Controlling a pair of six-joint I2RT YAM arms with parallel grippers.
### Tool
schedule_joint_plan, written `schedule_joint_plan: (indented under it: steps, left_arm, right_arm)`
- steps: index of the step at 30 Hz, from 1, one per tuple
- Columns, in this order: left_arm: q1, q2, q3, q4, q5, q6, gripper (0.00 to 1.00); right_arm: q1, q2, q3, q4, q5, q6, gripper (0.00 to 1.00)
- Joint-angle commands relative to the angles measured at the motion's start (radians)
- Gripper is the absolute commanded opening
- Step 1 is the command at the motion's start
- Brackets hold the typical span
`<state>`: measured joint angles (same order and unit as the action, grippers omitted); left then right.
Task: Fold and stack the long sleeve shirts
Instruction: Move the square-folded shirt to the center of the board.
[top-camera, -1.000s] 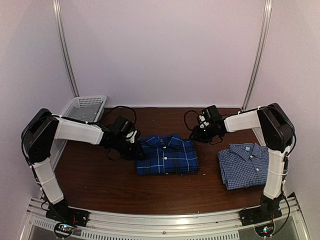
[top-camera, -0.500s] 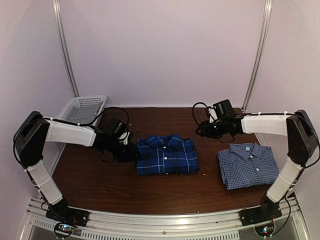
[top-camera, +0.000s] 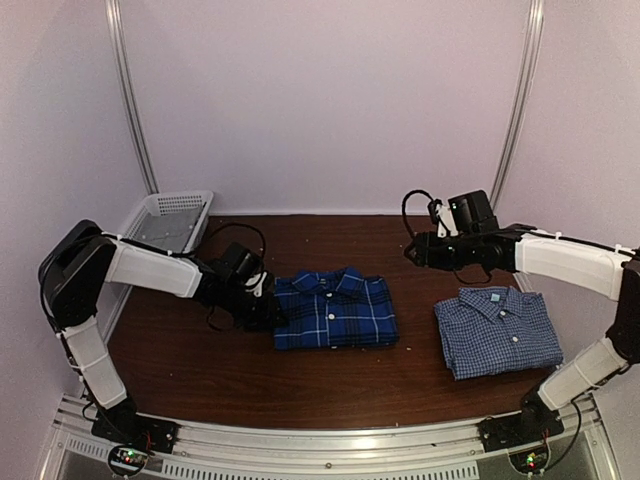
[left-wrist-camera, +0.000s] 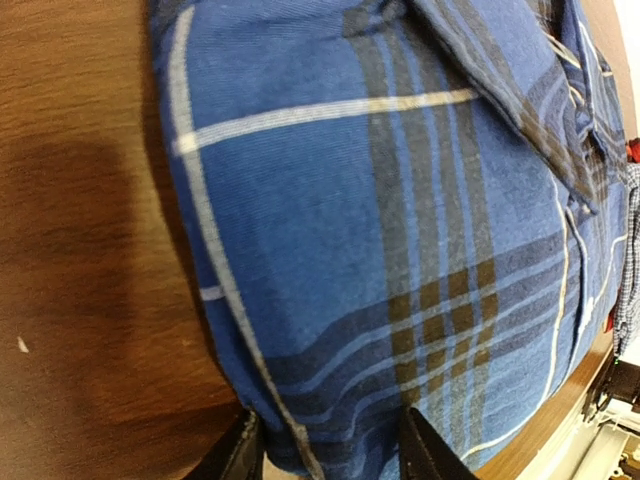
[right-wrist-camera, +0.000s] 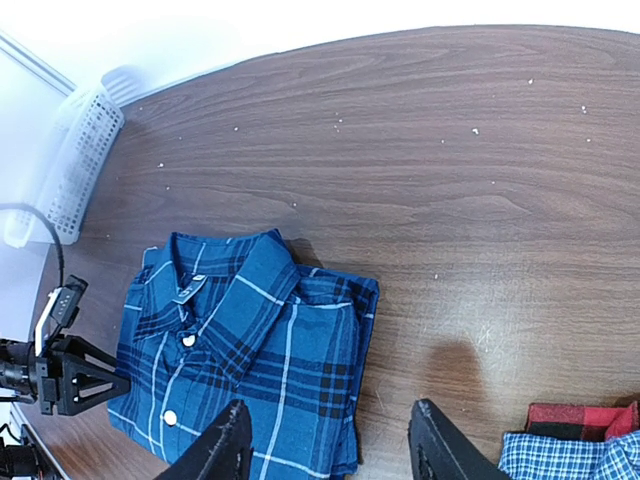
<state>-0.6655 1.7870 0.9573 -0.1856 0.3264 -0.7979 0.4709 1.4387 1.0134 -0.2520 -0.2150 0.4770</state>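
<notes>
The dark blue plaid shirt (top-camera: 335, 310) lies folded, collar to the back, at the table's middle. My left gripper (top-camera: 267, 305) is low at its left edge. In the left wrist view the plaid shirt (left-wrist-camera: 380, 220) fills the frame, and its folded edge sits between the spread fingers (left-wrist-camera: 243, 452) of the left gripper (left-wrist-camera: 330, 455). The pale check shirt (top-camera: 495, 330) lies folded at the right. My right gripper (top-camera: 415, 250) hangs open in the air between the two shirts, holding nothing. The right wrist view looks down past the right gripper (right-wrist-camera: 330, 450) onto the plaid shirt (right-wrist-camera: 250, 350).
A white mesh basket (top-camera: 170, 215) stands at the back left corner, and the basket (right-wrist-camera: 75, 160) also shows in the right wrist view. A red and black plaid cloth (right-wrist-camera: 575, 418) peeks out beside the pale check shirt (right-wrist-camera: 560, 460). Bare brown table (top-camera: 330, 240) lies behind the shirts.
The right arm swung right and away from the plaid shirt, its jaws widening. The left gripper drew back left, opened, then came in again at the shirt's left edge.
</notes>
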Motion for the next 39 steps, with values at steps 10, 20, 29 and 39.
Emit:
schedule_joint_plan:
  steps: [10, 20, 29, 39]
  left_arm:
    - [-0.031, 0.026, 0.029, 0.028, -0.036, -0.040, 0.05]
    - [0.102, -0.127, -0.062, -0.148, -0.116, 0.102, 0.00]
    - [0.346, -0.272, -0.107, -0.339, -0.204, 0.299, 0.00]
    - [0.411, -0.215, -0.002, -0.405, -0.256, 0.360, 0.01]
  right_arm:
    - [0.014, -0.074, -0.058, -0.032, 0.027, 0.007, 0.56]
    - [0.033, -0.075, -0.071, -0.041, 0.030, -0.006, 0.56]
    - [0.045, -0.081, -0.108, -0.022, 0.019, -0.006, 0.56]
    - [0.048, -0.087, -0.133, -0.028, 0.046, -0.018, 0.59]
